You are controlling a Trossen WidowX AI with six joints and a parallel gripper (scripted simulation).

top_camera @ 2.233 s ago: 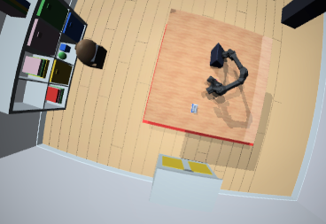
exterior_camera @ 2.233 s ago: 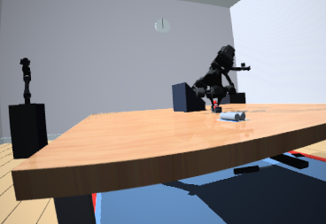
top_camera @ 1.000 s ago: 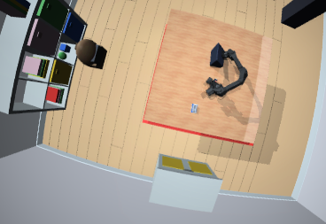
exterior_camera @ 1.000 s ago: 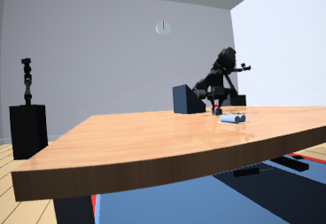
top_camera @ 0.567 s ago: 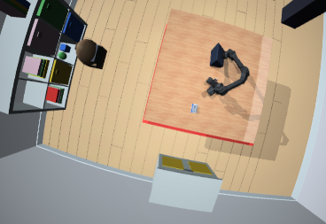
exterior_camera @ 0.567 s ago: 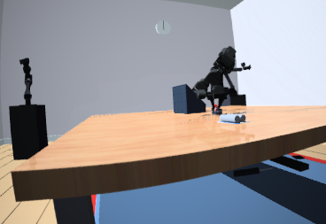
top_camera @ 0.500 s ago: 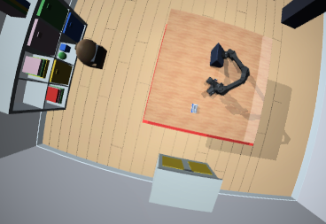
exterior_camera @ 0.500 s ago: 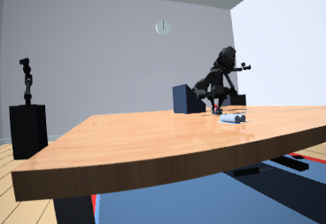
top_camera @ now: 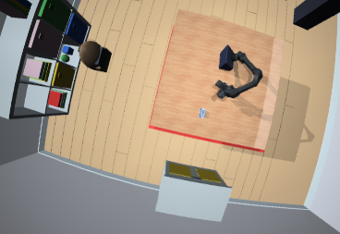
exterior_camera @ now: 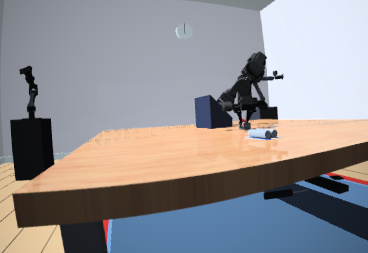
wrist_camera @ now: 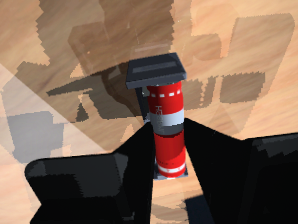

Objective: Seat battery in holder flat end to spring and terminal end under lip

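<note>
The red battery [wrist_camera: 170, 145] with a white band is between the fingers of my gripper [wrist_camera: 167, 125] [exterior_camera: 243, 121] [top_camera: 218, 90], which is shut on it. The dark holder [wrist_camera: 156, 71] is under and around it, with its raised end wall at the far end in the wrist view. The battery lies nearly in line with the holder, its far end close against or just under that wall's edge. Its near end is at the holder's near edge. The spring is mostly hidden. Whether the battery rests fully on the holder floor, I cannot tell.
A dark blue block [top_camera: 225, 58] [exterior_camera: 204, 112] stands on the table [top_camera: 185, 71] [exterior_camera: 150, 152] beside the arm. A small item with pale cylinders [top_camera: 202, 113] [exterior_camera: 260, 133] lies nearer one table edge. Arm shadows cross the tabletop around the holder.
</note>
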